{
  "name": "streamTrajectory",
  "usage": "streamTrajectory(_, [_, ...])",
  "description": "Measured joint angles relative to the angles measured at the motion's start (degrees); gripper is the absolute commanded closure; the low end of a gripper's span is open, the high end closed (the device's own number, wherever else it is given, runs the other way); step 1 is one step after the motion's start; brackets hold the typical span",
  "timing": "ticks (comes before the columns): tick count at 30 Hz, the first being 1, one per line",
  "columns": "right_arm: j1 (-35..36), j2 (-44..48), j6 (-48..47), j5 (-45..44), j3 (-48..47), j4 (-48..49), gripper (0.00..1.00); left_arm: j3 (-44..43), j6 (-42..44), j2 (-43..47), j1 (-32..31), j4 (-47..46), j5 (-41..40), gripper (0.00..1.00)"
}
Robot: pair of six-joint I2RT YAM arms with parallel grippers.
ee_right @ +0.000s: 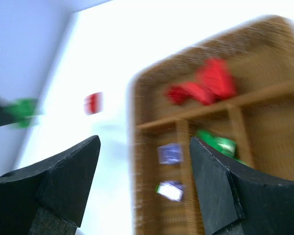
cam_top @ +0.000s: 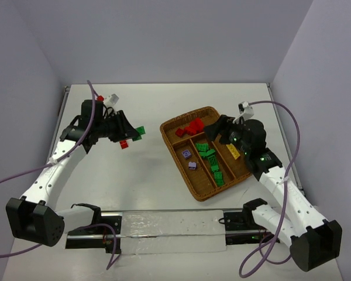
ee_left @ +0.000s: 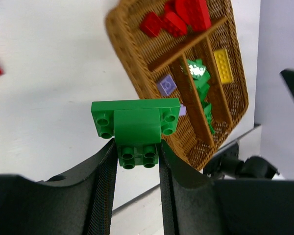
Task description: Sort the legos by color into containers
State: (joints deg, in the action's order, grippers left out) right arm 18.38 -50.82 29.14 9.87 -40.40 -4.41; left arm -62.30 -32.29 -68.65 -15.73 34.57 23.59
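Observation:
My left gripper point(cam_top: 136, 132) is shut on a green lego clump point(ee_left: 135, 128), held above the table left of the wicker tray point(cam_top: 165, 128); the clump also shows in the top view point(cam_top: 140, 130). A red lego point(cam_top: 124, 144) lies on the table just below it. The tray holds red legos point(cam_top: 191, 126) in the crosswise section, two pale purple legos point(cam_top: 189, 158) in the left slot, green legos point(cam_top: 211, 160) in the middle slot and a yellow lego point(cam_top: 235, 151) in the right slot. My right gripper point(ee_right: 144, 161) is open and empty above the tray's far right part.
The tray point(ee_left: 120, 37) sits at an angle right of centre. A black and silver rail point(cam_top: 164, 225) runs along the near edge between the arm bases. Purple cables loop beside both arms.

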Motion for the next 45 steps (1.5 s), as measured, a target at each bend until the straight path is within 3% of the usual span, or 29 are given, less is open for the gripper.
streamTrajectory(3, [2.46,-3.86,-0.23,6.63,-6.72,-1.52,0.20,1.24,-0.06,-0.33,-3.46,-2.27,1.44,1.00])
streamTrajectory(6, [10.76,-9.85,-0.51,8.02,-14.43,-2.21,0.23,1.93,-0.25,-0.77,-6.18,-4.09,2.18,1.00])
streamTrajectory(9, [16.49,-12.89,0.89,9.82,-16.12,-0.33,0.26,2.01,-0.36,-1.14,-7.55,-5.19,2.34,1.00])
streamTrajectory(22, [22.18,-30.00,2.55,11.94,-22.78,0.60,0.37,2.01,-0.48,-1.24,-8.04,-5.64,2.07,1.00])
streamTrajectory(28, [22.93,-34.87,3.02,13.27,-25.51,1.55,0.49,2.01,-0.46,-1.21,-8.24,-5.55,1.97,1.00])
streamTrajectory(32, [23.02,-36.60,3.94,13.74,-25.80,2.94,0.64,2.01,-0.21,-1.10,-8.20,-4.81,0.99,1.00])
streamTrajectory(36, [23.05,-36.73,4.45,13.50,-25.80,3.94,0.83,2.01,-0.19,-0.74,-8.20,-4.68,0.67,1.00])
streamTrajectory(38, [23.01,-36.73,4.68,13.44,-25.80,4.04,0.99,1.99,-0.02,-0.44,-8.18,-4.60,0.47,1.00])
streamTrajectory(45, [23.10,-36.54,4.66,12.29,-25.51,4.44,1.00,1.87,0.16,-0.41,-8.18,-4.48,0.12,1.00])
